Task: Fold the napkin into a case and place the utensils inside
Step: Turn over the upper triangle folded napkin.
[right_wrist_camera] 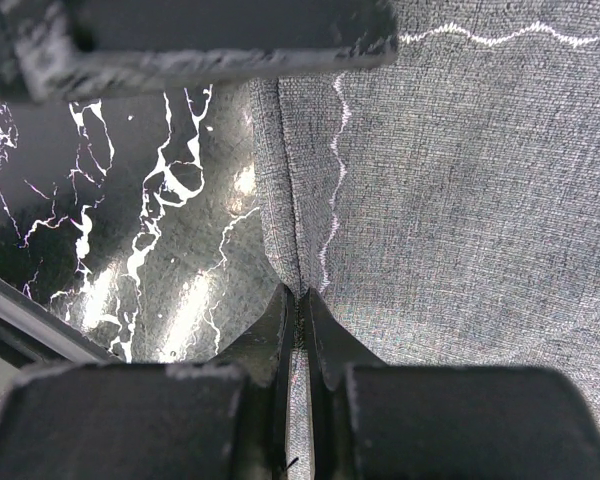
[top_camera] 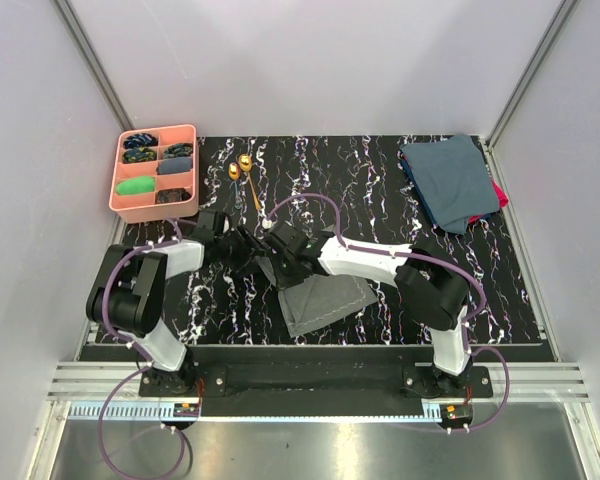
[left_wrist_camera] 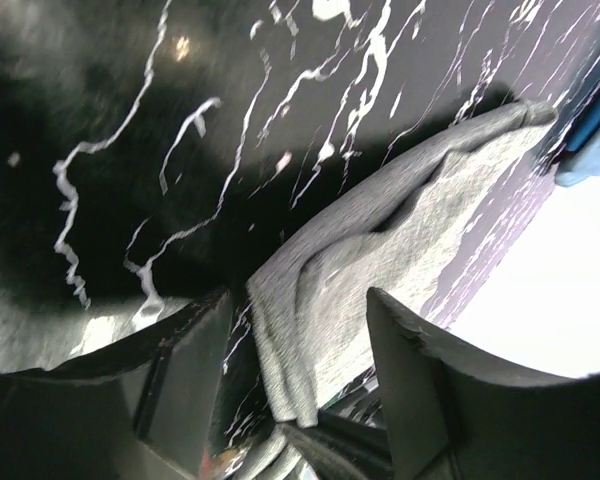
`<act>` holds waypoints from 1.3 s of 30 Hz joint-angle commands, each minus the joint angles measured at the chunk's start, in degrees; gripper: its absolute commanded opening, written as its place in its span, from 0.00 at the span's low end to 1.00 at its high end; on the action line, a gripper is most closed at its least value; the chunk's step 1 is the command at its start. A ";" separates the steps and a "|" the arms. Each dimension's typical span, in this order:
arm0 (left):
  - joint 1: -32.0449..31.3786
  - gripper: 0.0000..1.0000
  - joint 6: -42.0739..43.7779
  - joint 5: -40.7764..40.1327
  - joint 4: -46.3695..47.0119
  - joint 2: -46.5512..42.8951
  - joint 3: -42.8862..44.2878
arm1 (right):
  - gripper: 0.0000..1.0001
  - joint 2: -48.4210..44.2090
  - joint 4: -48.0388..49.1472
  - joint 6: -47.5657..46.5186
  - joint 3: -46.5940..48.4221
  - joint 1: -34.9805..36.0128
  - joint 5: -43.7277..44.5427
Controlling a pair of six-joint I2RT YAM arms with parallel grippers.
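The grey napkin (top_camera: 322, 300) lies folded on the marbled table just in front of the arms. My right gripper (top_camera: 283, 258) is shut on the napkin's hemmed edge; in the right wrist view (right_wrist_camera: 300, 296) the two fingers pinch a fold of the cloth (right_wrist_camera: 450, 230). My left gripper (top_camera: 245, 250) is open at the napkin's left corner; in the left wrist view (left_wrist_camera: 298, 300) a rumpled corner of the cloth (left_wrist_camera: 320, 290) lies between the spread fingers (left_wrist_camera: 185, 365). Two gold utensils (top_camera: 242, 170) lie at the back, right of the tray, apart from both grippers.
A pink compartment tray (top_camera: 120, 195) with small items stands at the back left. A stack of dark blue-teal cloths (top_camera: 448, 180) lies at the back right. The table's front edge (top_camera: 320, 345) is close below the napkin.
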 commanded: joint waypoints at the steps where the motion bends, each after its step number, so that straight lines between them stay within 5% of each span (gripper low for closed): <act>1: -0.45 0.46 -0.53 -2.04 3.46 2.24 1.90 | 0.00 -2.10 2.45 -0.28 -0.18 -0.17 -1.14; 4: -0.45 0.20 -0.27 -3.18 3.55 1.19 1.55 | 0.00 -2.01 2.19 -0.10 -0.36 -0.17 -1.22; 10: -0.80 0.00 0.18 -4.85 3.20 -0.75 0.76 | 0.23 -2.54 -0.62 3.67 -1.59 0.61 -1.49; 15: -0.98 0.00 -0.18 -4.94 3.46 -0.13 0.41 | 0.41 -3.06 -8.53 4.64 1.13 3.69 2.01; 28: -1.42 0.00 -0.35 -5.38 3.55 0.04 -0.21 | 0.53 -0.87 -19.95 6.93 6.13 10.89 9.40; 39: -1.51 0.00 -0.44 -5.29 3.55 0.31 -0.12 | 0.45 3.44 -25.24 5.61 12.12 14.33 13.19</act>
